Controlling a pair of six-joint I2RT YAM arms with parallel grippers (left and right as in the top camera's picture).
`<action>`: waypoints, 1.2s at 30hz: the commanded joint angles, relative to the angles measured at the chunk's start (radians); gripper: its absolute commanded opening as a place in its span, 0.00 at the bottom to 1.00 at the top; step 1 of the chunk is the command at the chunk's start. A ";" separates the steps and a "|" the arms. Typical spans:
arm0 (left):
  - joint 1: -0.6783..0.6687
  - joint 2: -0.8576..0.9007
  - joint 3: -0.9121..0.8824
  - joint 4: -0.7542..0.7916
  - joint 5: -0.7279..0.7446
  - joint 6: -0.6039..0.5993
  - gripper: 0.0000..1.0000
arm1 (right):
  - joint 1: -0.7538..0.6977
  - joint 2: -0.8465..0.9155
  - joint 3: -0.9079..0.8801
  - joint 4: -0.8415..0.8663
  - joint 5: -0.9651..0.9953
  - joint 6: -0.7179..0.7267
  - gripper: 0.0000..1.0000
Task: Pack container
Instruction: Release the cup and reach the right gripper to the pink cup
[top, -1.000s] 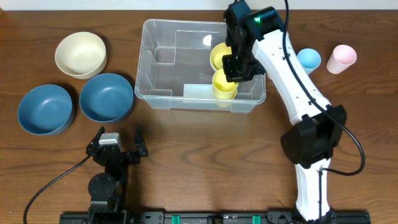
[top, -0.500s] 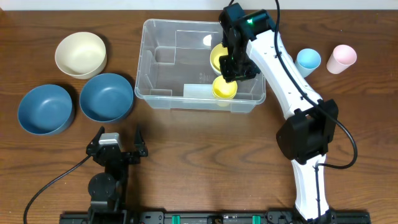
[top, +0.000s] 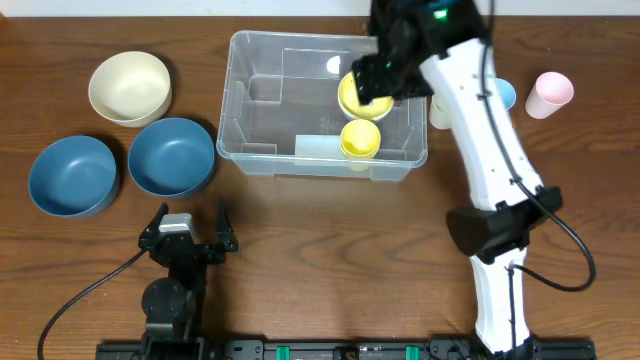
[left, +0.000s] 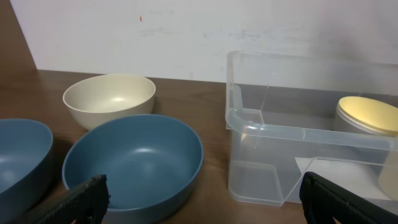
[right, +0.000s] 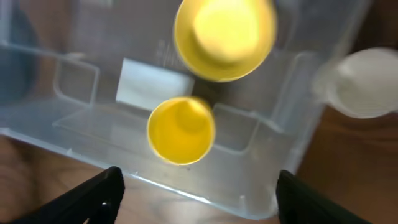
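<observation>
The container (top: 270, 110) is a clear bin at the back middle of the table. Inside its right half lie a yellow bowl (top: 350, 98) and, nearer the front wall, an upright yellow cup (top: 361, 138). My right gripper (top: 378, 82) hangs open above the yellow bowl with nothing between its fingers. From the right wrist, the cup (right: 181, 129) and bowl (right: 225, 37) lie below, with that gripper (right: 199, 202) open over the container. My left gripper (top: 192, 222) rests open near the front edge. In its wrist view, the left gripper (left: 211, 202) faces the container (left: 273, 134).
Two blue bowls (top: 172, 156) (top: 72, 175) and a cream bowl (top: 129, 87) sit left of the container. To its right stand a pale cup (top: 438, 108), a blue cup (top: 503, 95) partly behind the arm, and a pink cup (top: 550, 93).
The right gripper has opened and let go of the yellow cup, which now stands in the container. The gripper has risen and shifted toward the back. The left arm has not moved.
</observation>
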 joint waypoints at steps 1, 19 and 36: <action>0.005 -0.006 -0.023 -0.034 -0.008 0.014 0.98 | -0.119 -0.032 0.025 -0.007 0.024 0.005 0.82; 0.005 -0.006 -0.023 -0.034 -0.008 0.014 0.98 | -0.709 0.035 -0.047 0.138 0.044 0.042 0.82; 0.005 -0.006 -0.023 -0.034 -0.008 0.013 0.98 | -0.750 0.335 -0.047 0.203 0.053 0.031 0.79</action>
